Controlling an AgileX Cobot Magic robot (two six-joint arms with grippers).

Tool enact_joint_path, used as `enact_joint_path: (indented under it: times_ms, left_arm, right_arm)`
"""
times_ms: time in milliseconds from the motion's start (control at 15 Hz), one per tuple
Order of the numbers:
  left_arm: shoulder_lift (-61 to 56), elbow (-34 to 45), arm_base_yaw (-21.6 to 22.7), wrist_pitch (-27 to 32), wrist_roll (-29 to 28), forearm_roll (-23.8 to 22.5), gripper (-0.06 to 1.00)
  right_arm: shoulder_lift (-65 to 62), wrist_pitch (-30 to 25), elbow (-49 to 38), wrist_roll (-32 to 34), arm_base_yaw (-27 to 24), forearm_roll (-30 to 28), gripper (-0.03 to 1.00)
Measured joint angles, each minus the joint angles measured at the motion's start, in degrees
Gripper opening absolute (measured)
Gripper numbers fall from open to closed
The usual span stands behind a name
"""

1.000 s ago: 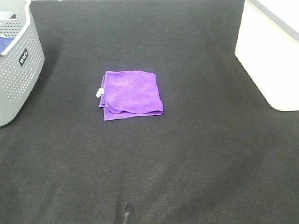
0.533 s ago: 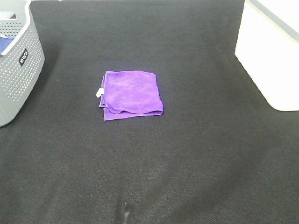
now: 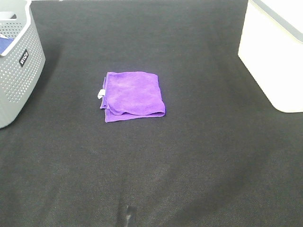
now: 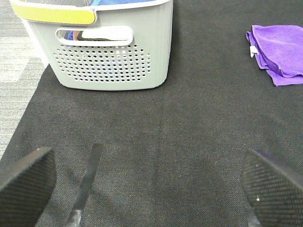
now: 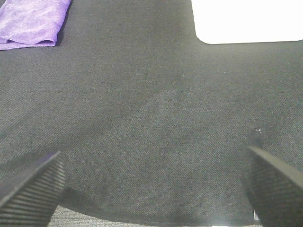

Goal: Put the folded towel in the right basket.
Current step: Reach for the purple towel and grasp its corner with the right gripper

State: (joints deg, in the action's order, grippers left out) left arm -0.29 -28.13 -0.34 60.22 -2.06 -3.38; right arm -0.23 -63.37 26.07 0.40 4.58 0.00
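A folded purple towel (image 3: 133, 95) lies flat on the black table mat, left of the middle. It also shows in the left wrist view (image 4: 279, 52) and in the right wrist view (image 5: 33, 21). The white right basket (image 3: 277, 52) stands at the right edge; its wall shows in the right wrist view (image 5: 246, 21). My left gripper (image 4: 147, 187) is open and empty, high over the mat near the grey basket. My right gripper (image 5: 151, 189) is open and empty, near the mat's front edge. Neither gripper shows in the exterior high view.
A grey perforated basket (image 3: 16, 61) with blue cloth inside stands at the left edge; it also shows in the left wrist view (image 4: 109, 47). The black mat (image 3: 189, 156) covers the table. A grey floor strip (image 4: 19, 71) lies beyond the mat's left side.
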Motion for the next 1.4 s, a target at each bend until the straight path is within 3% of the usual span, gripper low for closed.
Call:
enact_joint_path:
  times_ms: [1400]
  left_arm:
    - [0.0, 0.0, 0.0, 0.0, 0.0, 0.0, 0.99]
  right_arm:
    - [0.0, 0.0, 0.0, 0.0, 0.0, 0.0, 0.96]
